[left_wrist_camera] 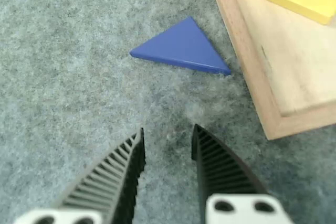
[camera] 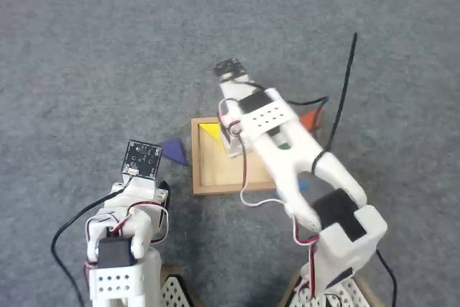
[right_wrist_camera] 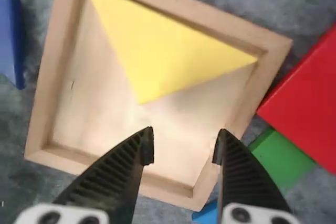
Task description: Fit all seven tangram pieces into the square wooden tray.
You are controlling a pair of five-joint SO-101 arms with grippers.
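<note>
Left gripper [left_wrist_camera: 168,135], mine: parted, empty, near blue triangle [left_wrist_camera: 181,48] flat on carpet [left_wrist_camera: 63,77] beside tray [left_wrist_camera: 247,66]; right gripper [right_wrist_camera: 184,140]: parted, empty, above tray holding yellow triangle [right_wrist_camera: 157,61]; risk, I judge: thin blue triangle slipping my jaws, or nudging tray.
</note>
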